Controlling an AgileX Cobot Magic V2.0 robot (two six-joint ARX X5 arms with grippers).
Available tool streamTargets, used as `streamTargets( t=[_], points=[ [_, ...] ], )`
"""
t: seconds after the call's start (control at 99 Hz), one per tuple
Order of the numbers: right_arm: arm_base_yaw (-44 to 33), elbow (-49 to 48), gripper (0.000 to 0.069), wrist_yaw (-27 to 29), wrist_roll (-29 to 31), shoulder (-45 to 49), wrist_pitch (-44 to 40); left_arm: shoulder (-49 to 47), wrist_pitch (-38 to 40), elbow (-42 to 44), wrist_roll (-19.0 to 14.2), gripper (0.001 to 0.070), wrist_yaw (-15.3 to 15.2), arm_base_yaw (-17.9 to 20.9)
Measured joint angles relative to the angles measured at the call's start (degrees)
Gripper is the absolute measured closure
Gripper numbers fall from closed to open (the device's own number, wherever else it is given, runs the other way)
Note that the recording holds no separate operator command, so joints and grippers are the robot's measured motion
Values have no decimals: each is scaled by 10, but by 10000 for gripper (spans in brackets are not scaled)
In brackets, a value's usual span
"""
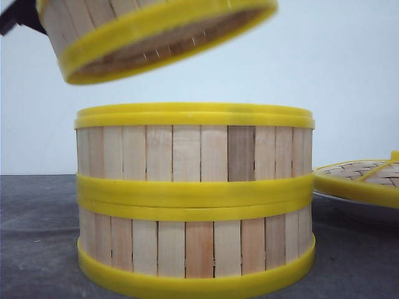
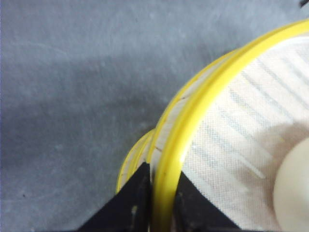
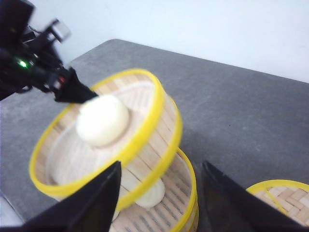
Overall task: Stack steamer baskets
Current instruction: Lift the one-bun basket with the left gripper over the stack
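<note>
Two steamer baskets stand stacked mid-table, the upper one (image 1: 193,152) on the lower one (image 1: 193,249). A third basket (image 1: 156,37) hangs tilted above and left of the stack. My left gripper (image 2: 161,179) is shut on its yellow rim (image 2: 193,121), one finger inside and one outside the wall. This basket has a white cloth liner and holds a white bun (image 3: 102,120). In the right wrist view the lifted basket (image 3: 145,140) hovers partly over the stack's open top (image 3: 186,193), where another bun (image 3: 152,195) lies. My right gripper (image 3: 161,166) is open and holds nothing.
A woven bamboo lid (image 1: 365,177) with a yellow rim rests on a white plate (image 1: 355,208) to the right of the stack; the lid (image 3: 282,198) also shows in the right wrist view. The grey table (image 1: 37,237) lies bare left of the stack.
</note>
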Motion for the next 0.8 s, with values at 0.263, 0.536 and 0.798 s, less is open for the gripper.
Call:
streamTargets(
  t=[0.263,0.536,0.798],
  points=[
    [0,0,375,0,1,0,-11,15,-1,0,7,686,-65,-48],
    [0,0,375,0,2,0,-13,33,-7,0,10,686,-93,-66],
    [0,0,375,0,2,0,-17,37,-17,0,10,686,-102,-80]
  ],
)
